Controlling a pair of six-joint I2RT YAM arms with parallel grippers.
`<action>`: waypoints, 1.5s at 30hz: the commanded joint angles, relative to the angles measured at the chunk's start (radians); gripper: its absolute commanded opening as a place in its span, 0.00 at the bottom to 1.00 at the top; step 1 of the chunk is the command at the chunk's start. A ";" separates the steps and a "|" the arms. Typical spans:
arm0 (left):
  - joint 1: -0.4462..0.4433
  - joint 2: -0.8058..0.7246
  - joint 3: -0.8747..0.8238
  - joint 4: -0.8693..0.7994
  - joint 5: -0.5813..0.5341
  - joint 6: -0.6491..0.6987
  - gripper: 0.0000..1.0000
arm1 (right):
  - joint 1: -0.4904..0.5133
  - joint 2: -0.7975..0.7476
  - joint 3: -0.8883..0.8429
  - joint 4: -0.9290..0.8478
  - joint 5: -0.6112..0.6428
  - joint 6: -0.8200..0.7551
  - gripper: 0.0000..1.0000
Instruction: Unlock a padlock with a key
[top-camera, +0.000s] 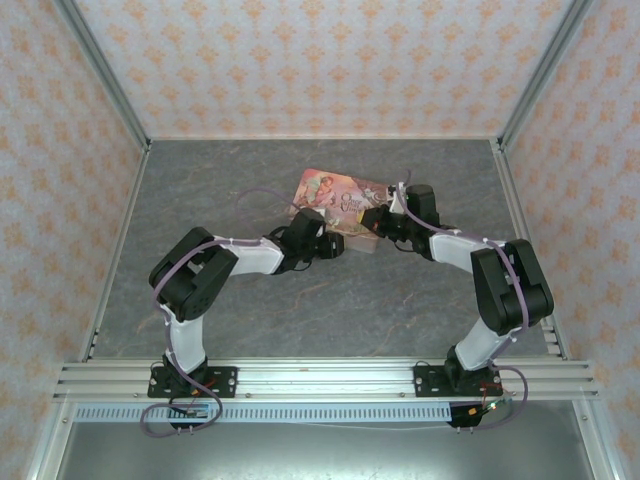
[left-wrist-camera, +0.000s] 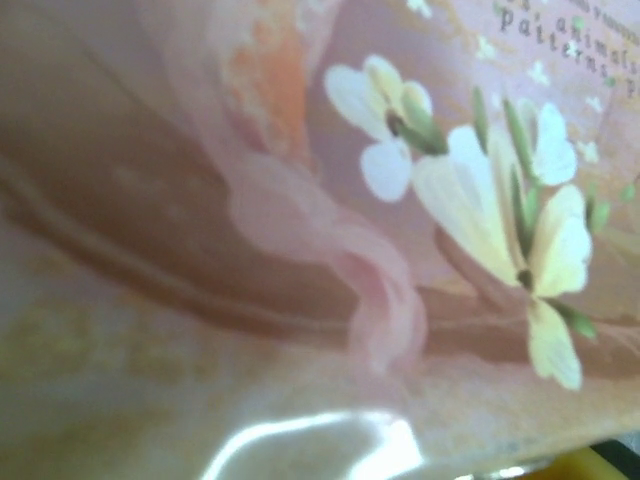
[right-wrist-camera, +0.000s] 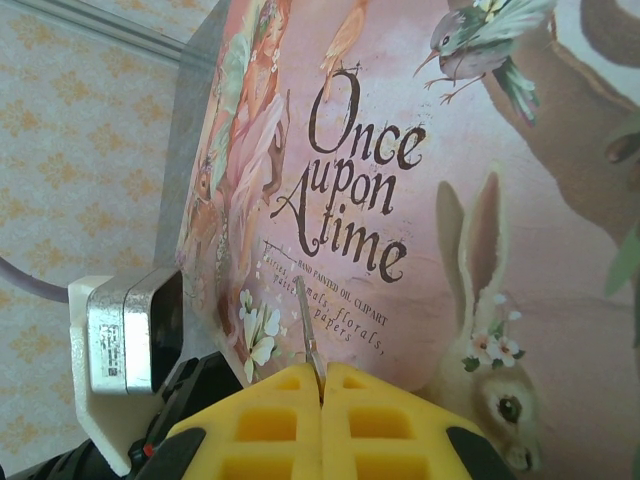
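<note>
1. Right gripper (right-wrist-camera: 322, 378): the yellow pads are together and clamped on the key (right-wrist-camera: 308, 338). Only its thin silver blade sticks out.
2. Key axis: the blade runs straight out from the pads, leaning slightly left. It lies over the lid of the pink box (right-wrist-camera: 450, 180), by the flower print; you cannot tell whether it touches.
3. Padlock: too small or hidden to place. Judge it to sit at the box's near edge, between the two grippers, and confirm this before you push the key.
4. Left gripper (top-camera: 322, 243): close against the box's near-left side, facing the right gripper. Its jaws are apart.
5. Nearer arm: the right one carries the key, so the insertion is its move. The left looks placed to steady the lock.
6. Room: the grippers are near each other at the box. The bare table (top-camera: 300, 310) is open toward the arm bases, and the walls are well apart.
</note>
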 joint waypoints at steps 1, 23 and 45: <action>-0.014 -0.011 0.024 -0.026 -0.082 0.040 0.46 | 0.011 0.024 -0.039 -0.066 0.000 0.002 0.00; -0.042 -0.024 0.062 -0.102 -0.189 0.078 0.31 | 0.012 0.011 -0.042 -0.052 -0.002 -0.003 0.00; -0.041 -0.136 0.212 -0.286 -0.041 -0.115 0.24 | 0.004 -0.372 -0.154 -0.107 -0.004 -0.278 0.00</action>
